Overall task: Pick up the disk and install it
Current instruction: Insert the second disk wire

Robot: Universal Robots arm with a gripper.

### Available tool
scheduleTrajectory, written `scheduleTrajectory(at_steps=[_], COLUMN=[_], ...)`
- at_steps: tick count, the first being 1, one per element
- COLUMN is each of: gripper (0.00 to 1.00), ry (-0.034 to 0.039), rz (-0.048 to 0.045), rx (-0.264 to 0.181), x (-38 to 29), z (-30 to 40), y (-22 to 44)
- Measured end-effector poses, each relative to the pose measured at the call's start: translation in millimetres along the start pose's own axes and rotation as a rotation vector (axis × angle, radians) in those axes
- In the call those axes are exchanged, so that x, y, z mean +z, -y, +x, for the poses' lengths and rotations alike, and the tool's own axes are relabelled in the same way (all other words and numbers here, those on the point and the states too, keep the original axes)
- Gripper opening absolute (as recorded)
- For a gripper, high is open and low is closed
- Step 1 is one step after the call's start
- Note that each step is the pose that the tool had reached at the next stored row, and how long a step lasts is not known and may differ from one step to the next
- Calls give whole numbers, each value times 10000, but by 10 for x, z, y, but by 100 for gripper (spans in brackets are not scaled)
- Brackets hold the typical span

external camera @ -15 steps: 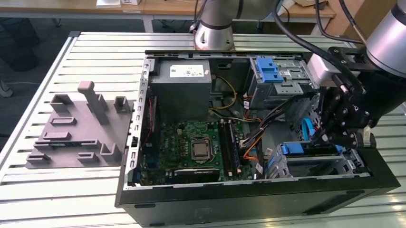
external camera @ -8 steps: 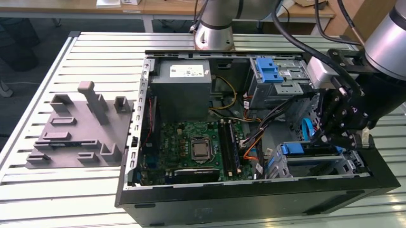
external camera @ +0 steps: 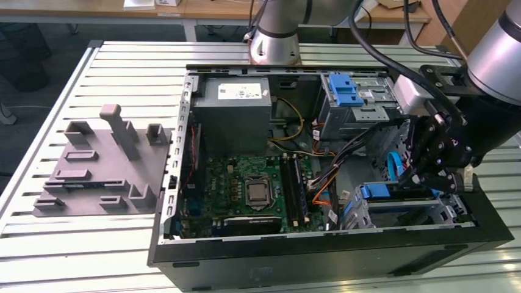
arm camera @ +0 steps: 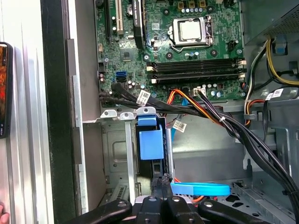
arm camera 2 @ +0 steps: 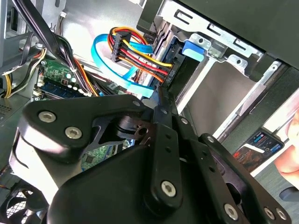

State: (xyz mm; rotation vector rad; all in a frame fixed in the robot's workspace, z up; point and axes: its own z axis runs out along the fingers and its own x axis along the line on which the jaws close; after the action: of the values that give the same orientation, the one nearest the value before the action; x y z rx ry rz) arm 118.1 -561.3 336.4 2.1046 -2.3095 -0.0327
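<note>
Tool (external camera: 431, 177) fingers sit together, tips pressed against the rear edge of the disk (arm camera: 152, 144) in the first wrist view. The disk stands on edge in its bay (external camera: 407, 207), at about four o'clock in the open computer case (external camera: 175, 183) in the exterior view (blue rails showing, seemingly nearly seated). Judged from this, the push should run straight along the bay's slot, tips centred, clear of the blue data cable (arm camera: 201, 189) beside them. Beyond lies the motherboard (external camera: 252, 195); farther off, the grey fixture (external camera: 102, 168) rests on the surface (external camera: 122, 244).
</note>
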Motion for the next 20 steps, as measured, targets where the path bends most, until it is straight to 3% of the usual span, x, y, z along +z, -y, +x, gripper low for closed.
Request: scheduleTrajectory(at_steps=[8,11,20], gripper=[11,11,11], ry=[2,34,33], rz=[0,-3,-3], rx=[0,-1,-1], x=[15,15,-50], z=[-4,-4,-4], y=[6,6,4])
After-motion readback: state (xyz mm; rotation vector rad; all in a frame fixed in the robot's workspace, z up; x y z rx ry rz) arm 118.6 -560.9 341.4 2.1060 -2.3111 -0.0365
